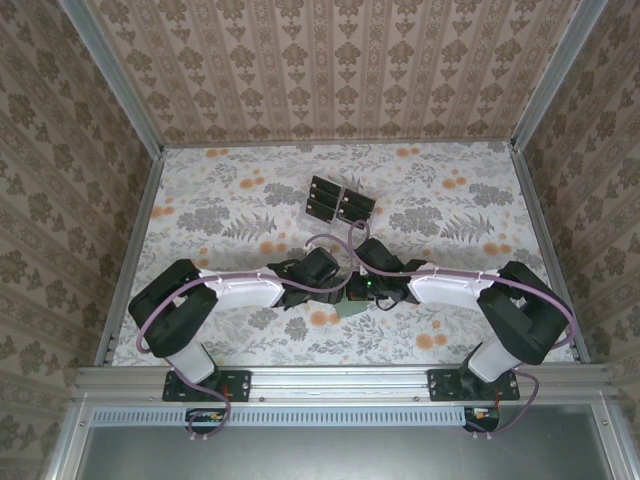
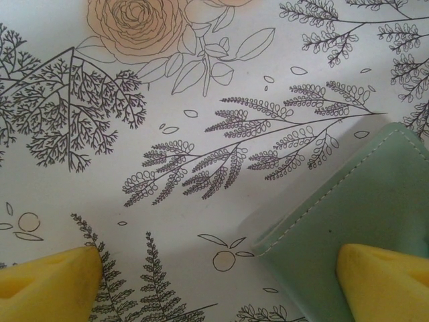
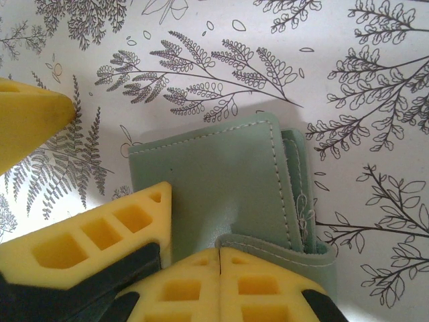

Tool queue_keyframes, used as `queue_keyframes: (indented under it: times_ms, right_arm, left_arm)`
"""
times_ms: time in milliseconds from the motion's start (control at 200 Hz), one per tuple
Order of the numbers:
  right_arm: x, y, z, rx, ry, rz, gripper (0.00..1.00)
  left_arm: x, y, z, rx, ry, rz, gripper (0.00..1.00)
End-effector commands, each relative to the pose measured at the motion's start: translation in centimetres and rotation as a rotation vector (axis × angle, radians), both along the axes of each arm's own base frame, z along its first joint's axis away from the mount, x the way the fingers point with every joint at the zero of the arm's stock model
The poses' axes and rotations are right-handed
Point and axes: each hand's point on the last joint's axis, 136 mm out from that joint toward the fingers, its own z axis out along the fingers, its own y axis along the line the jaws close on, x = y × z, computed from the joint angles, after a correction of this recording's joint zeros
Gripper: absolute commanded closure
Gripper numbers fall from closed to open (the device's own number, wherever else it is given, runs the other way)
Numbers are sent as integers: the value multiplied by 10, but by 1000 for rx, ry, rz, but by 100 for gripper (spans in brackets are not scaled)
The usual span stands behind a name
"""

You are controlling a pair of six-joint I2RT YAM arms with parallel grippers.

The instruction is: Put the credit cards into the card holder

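Right gripper (image 3: 220,258) pinches holder (image 3: 214,174) flap; left gripper (image 2: 218,272) gapes wide at its 9 o'clock. Thin pinch may slip, pocket drops shut.

Folded both arms inward from the bases at the near edge, with the dark elbows of the left arm (image 1: 215,295) and the right arm (image 1: 450,290) out wide and the pale forearms angled toward the middle. Brought the two wrists nearly together, both pointed down. Held the left gripper (image 2: 220,261) spread wide, its yellow fingers (image 2: 47,285) far apart, one over the card holder (image 3: 221,174). Pressed the right gripper (image 3: 220,258) fully closed, pads flat together and tips at the card holder's raised edge; could not tell whether that edge was pinched. Set one left finger just beside the right pair.
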Motion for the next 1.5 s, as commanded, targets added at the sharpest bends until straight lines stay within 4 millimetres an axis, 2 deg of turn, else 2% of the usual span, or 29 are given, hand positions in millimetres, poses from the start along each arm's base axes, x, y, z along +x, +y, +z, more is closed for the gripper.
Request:
queue_keyframes:
  times_ms: [0, 190, 410, 590, 770, 890, 910, 1070, 1195, 1265, 1275, 1295, 1305, 1315, 1370, 1405, 1495]
  right_arm:
    - [-19, -9, -28, -92, 74, 21, 100]
    - [-29, -20, -39, -150, 89, 22, 100]
    - [-34, -32, -44, -257, 86, 36, 100]
    - [-38, -39, -50, -352, 96, 55, 100]
    - [-42, -36, -57, -371, 120, 69, 100]
    - [-41, -27, -47, -325, 111, 72, 100]
    - [-40, -24, -43, -313, 104, 73, 99]
    - [-22, 3, -2, -209, 35, 85, 69]
    - [-5, 28, 47, -94, -48, 93, 49]
    - [2, 32, 77, -38, -99, 79, 37]
    - [3, 33, 81, -31, -106, 76, 34]
    - [4, 33, 89, -14, -121, 70, 18]
    - [5, 32, 94, -6, -129, 66, 5]
    - [6, 32, 98, 3, -138, 63, 1]
    - [8, 26, 114, 29, -164, 43, 0]
    - [10, 19, 135, 56, -209, 27, 0]
    - [19, -16, 160, 33, -291, -50, 0]
  left_arm:
    - [-12, 14, -19, 58, 48, 11, 6]
    - [-7, 19, -7, -6, 47, 64, 5]
    - [2, 39, 3, -122, 59, 191, 5]
    - [2, 37, 4, -136, 73, 185, 5]
    - [3, 31, 3, -152, 81, 173, 5]
    - [4, 31, 5, -155, 78, 171, 5]
    - [5, 31, 6, -157, 77, 171, 5]
    - [10, 38, 14, -152, 71, 186, 5]
    - [22, 52, 32, -145, 28, 213, 3]
    - [32, 66, 51, -134, -23, 234, 2]
    - [33, 69, 54, -132, -31, 238, 1]
    - [37, 75, 61, -129, -48, 251, 1]
    - [38, 77, 65, -129, -58, 255, 1]
    - [40, 81, 68, -126, -64, 262, 0]
    - [46, 98, 88, -132, -114, 288, 0]
    - [49, 111, 101, -131, -148, 316, 0]
    - [56, 151, 135, -132, -259, 402, 0]
